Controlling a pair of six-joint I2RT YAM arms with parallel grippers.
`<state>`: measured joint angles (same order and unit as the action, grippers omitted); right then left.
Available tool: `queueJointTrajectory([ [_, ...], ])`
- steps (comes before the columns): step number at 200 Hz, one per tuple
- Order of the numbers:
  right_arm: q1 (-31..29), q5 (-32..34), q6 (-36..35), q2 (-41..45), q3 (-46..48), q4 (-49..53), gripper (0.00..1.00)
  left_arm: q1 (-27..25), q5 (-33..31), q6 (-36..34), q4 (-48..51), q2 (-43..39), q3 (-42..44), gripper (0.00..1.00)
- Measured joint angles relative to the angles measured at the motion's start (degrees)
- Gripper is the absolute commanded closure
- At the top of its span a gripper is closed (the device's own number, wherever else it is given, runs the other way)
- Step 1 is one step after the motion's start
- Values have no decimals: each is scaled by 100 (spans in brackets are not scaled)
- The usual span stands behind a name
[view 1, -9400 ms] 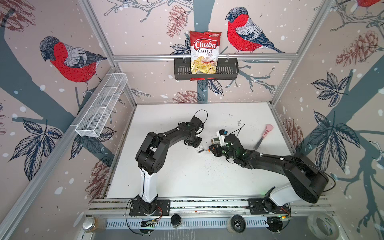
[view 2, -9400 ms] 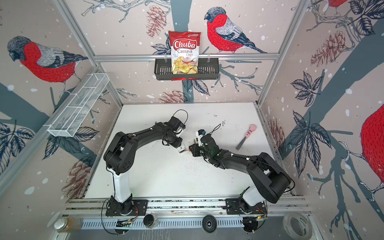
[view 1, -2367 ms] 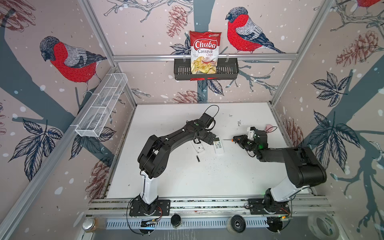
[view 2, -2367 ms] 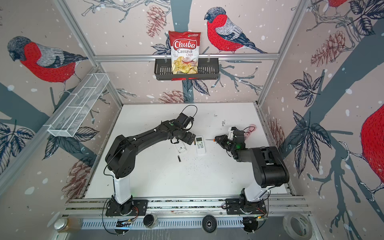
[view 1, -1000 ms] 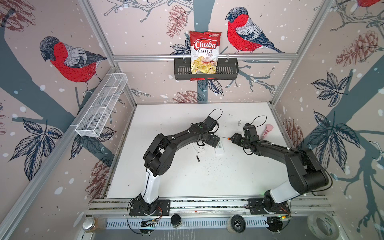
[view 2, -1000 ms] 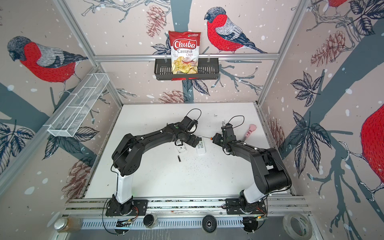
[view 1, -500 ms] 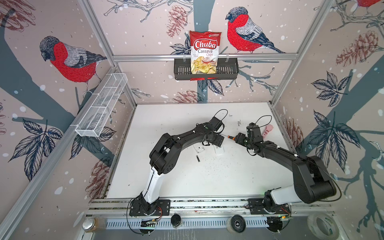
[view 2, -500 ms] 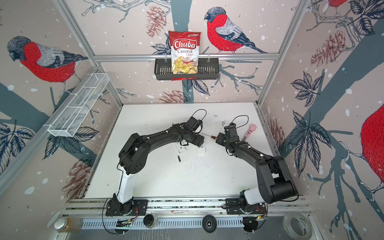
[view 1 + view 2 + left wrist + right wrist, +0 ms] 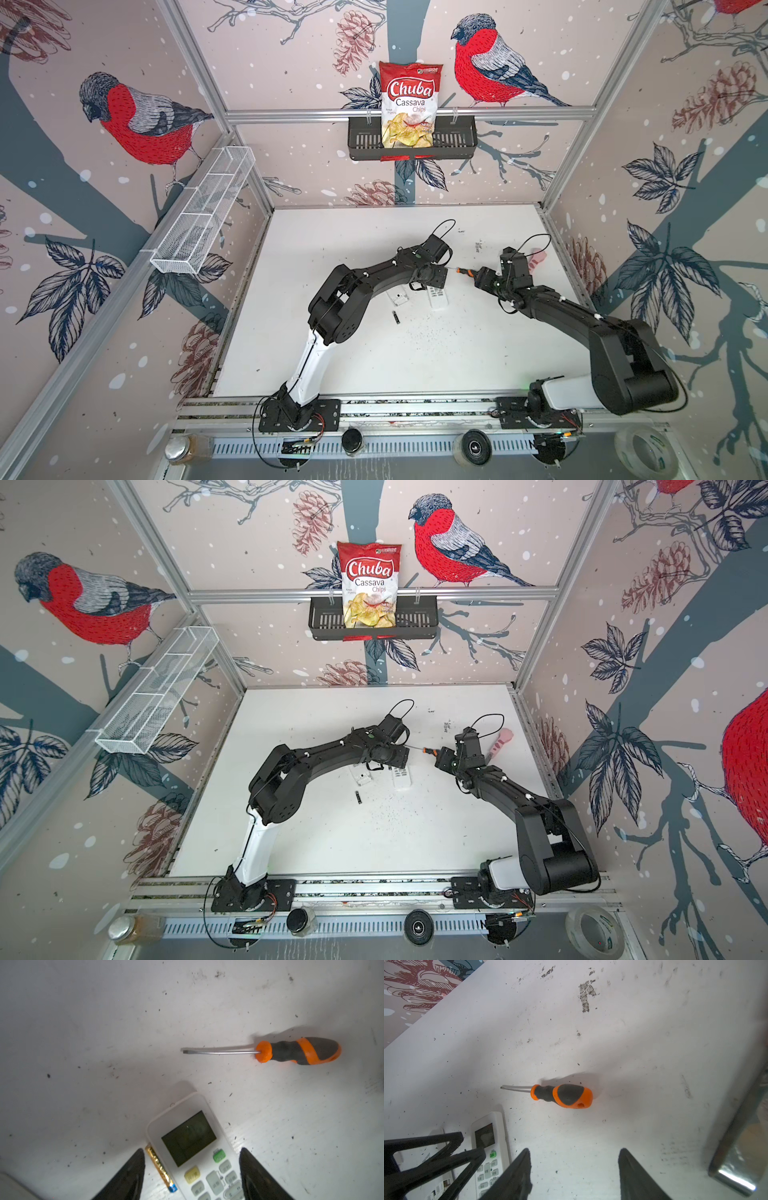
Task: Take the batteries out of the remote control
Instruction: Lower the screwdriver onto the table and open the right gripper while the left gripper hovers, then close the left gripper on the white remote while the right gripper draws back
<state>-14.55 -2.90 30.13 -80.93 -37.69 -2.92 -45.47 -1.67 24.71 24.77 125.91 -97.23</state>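
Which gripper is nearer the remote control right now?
Left. The left gripper straddles the remote control, jaws open; the right gripper hovers apart, by the screwdriver.

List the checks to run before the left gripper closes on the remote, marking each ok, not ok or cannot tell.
1. The left gripper straddles the remote, jaws apart: ok.
2. The gap holds the remote alone: not ok, a battery lies inside it beside the remote.
3. The right gripper is open and empty: ok.
4. The screwdriver lies apart from the remote: ok.
5. The battery compartment faces up: not ok, the buttons face up.
6. The compartment is emptied: cannot tell.
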Motion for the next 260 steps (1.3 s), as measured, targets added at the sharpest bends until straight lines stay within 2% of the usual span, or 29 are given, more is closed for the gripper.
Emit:
queueJointTrajectory([
  [56, 63, -103, 76, -544, -754, -133, 34, -2, -7, 94, 170, 428, -592, 28],
  [124, 94, -219, 153, -1486, -1628, -269, 36, 59, -243, 229, 181, 376, -358, 21],
  [185, 131, -879, -22, -2315, -2157, -623, 42, 59, -476, 247, 192, -7, -160, 19],
  [260, 146, -1421, -146, -2647, -2293, -726, 44, 59, -472, 243, 251, 120, -297, 19],
])
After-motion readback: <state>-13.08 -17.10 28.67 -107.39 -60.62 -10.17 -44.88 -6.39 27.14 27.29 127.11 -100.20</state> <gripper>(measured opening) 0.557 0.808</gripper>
